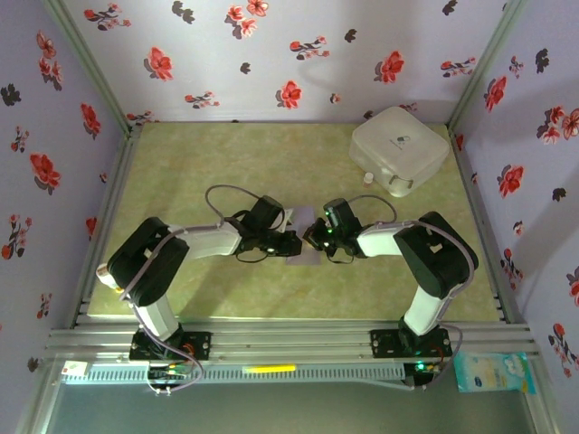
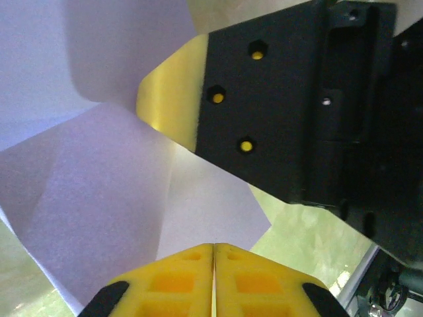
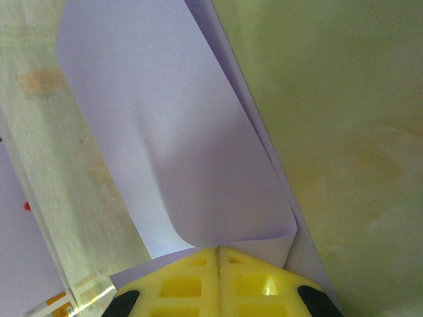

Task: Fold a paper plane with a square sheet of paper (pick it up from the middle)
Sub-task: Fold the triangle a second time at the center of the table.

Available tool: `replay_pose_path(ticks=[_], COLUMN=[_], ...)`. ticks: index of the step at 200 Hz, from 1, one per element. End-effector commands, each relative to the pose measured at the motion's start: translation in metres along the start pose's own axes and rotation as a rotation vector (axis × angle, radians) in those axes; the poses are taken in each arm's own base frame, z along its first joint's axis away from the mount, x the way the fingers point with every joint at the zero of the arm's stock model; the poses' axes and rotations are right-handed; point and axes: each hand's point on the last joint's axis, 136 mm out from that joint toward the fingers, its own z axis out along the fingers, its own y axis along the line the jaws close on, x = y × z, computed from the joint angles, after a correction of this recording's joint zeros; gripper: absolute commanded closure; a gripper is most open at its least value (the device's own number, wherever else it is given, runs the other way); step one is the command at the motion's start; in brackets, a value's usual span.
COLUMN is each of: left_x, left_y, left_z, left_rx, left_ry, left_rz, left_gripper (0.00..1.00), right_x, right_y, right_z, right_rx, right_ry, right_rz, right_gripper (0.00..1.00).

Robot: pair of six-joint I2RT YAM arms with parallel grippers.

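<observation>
Top external: both arms are reaching to the middle of the bench (image 1: 226, 163), left pincer (image 1: 294, 244) and right pincer (image 1: 310, 238) nearly tip to tip over the creased paper sheet (image 1: 303, 259); a white box (image 1: 399, 149) is sitting at the far right.

Left wrist: yellow fingers (image 2: 172, 284) are closing, still empty, with the sheet beyond them.

Right wrist: yellow fingers (image 3: 178, 281) are pressing together, pinching the sheet beneath its curled flap.

No lettering here is clear enough to read.

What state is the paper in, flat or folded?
Folded, partway. The paper shows creases and overlapping layers at the left wrist; at the right wrist a flap curls over it.
</observation>
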Motion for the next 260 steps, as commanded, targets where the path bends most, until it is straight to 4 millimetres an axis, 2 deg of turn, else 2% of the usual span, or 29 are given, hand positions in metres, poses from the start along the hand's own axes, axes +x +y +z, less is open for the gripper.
replay_pose_path(ticks=[1, 9, 95, 168, 202, 222, 260], left_x=[0.006, 0.007, 0.022, 0.037, 0.042, 0.040, 0.018], left_y=[0.003, 0.005, 0.024, 0.034, 0.040, 0.034, 0.002], left_z=[0.007, 0.009, 0.016, 0.010, 0.001, -0.005, -0.019], left_rx=[-0.016, -0.021, -0.069, -0.094, -0.127, -0.112, -0.032], left_ry=[0.041, 0.048, 0.081, 0.097, 0.091, 0.071, 0.000], left_rz=[-0.026, -0.031, -0.066, -0.070, -0.067, -0.053, -0.008], left_gripper=[0.96, 1.00, 1.00, 1.00, 1.00, 1.00, 0.99], right_x=[0.004, 0.004, 0.005, 0.005, 0.005, 0.005, 0.005], right_y=[-0.038, -0.038, -0.041, -0.047, -0.048, -0.047, -0.047], right_z=[-0.001, -0.001, -0.001, -0.001, -0.001, -0.001, -0.001], right_rx=[0.138, 0.139, 0.151, 0.169, 0.174, 0.174, 0.172], right_ry=[-0.011, -0.010, -0.007, -0.005, -0.006, -0.004, -0.007], right_rz=[0.028, 0.029, 0.026, 0.025, 0.024, 0.023, 0.025], right_gripper=[1.00, 1.00, 1.00, 1.00, 1.00, 1.00, 1.00])
